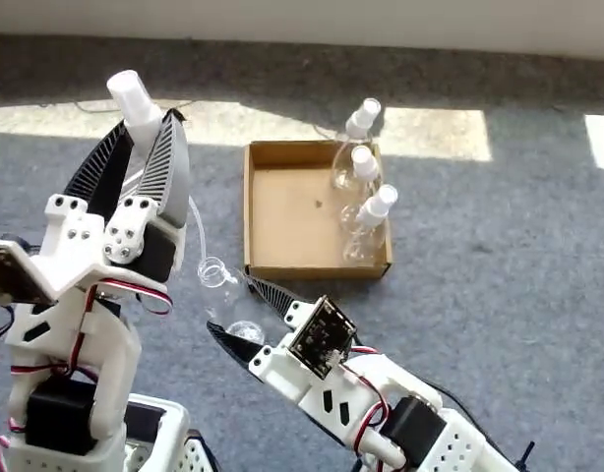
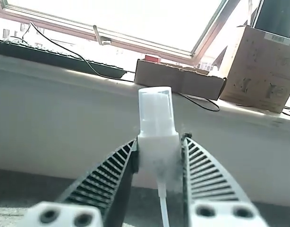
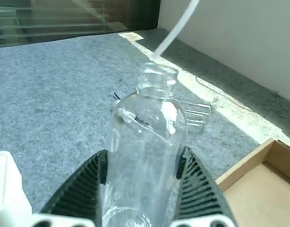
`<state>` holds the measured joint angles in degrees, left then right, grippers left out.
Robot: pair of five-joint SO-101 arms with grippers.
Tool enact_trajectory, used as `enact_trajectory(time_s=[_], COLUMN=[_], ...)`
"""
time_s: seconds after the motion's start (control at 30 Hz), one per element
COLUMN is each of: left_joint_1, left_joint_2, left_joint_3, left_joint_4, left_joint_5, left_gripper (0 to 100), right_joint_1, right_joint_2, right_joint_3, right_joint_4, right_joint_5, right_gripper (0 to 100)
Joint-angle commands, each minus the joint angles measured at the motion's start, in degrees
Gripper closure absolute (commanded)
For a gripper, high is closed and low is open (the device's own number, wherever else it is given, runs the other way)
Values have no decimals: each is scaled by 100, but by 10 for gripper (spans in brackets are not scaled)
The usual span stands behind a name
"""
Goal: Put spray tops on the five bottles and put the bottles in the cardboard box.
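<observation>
Left claw (image 2: 159,140) is pinching the white plastic spray top (image 2: 156,116) by its collar, nozzle end up, high over the grey carpet (image 1: 499,295). My read is that the height is letting the thin translucent dip tube (image 1: 196,231) hang free underneath.

Right claw (image 3: 142,158) is clamping the clear plastic bottle (image 3: 147,123) around its body, open neck facing the tube. Gripping the body is leaving the mouth exposed for the insert.

The tube tip is sitting right at the bottle mouth in the right wrist view. I can't tell if it's inside yet. The tube looks thin and flexible, so threading it is probably the fiddly bit.

The open brown cardboard box (image 1: 297,146) is sitting mid-carpet, just beyond the right claw. Three clear bottles with white spray tops (image 1: 361,162) are standing inside in a row along its right-hand wall, leaving floor space for the rest.

Another clear piece (image 3: 194,111) is lying on the carpet behind the held bottle. It's probably the fifth bottle, but I can't confirm that. I'm reading this as bottle four, at the capping step, with boxing to follow.
</observation>
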<state>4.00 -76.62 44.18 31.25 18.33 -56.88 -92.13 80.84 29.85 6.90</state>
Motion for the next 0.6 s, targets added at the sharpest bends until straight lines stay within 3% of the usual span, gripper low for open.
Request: enact_trajectory(time_s=[0.0,0.33,0.57], left_joint_1=[-31,-22,163], left_joint_2=[40,-22,-514], left_joint_3=[31,180,646], left_joint_4=[-185,-105,466], left_joint_5=[18,35,18], left_gripper=[878,878,878], right_joint_1=[-48,-48,-40], right_joint_2=[-66,-66,-57], right_joint_3=[-31,-31,-48], right_joint_4=[22,22,22], right_joint_5=[-53,-53,-70], right_gripper=[994,994,994])
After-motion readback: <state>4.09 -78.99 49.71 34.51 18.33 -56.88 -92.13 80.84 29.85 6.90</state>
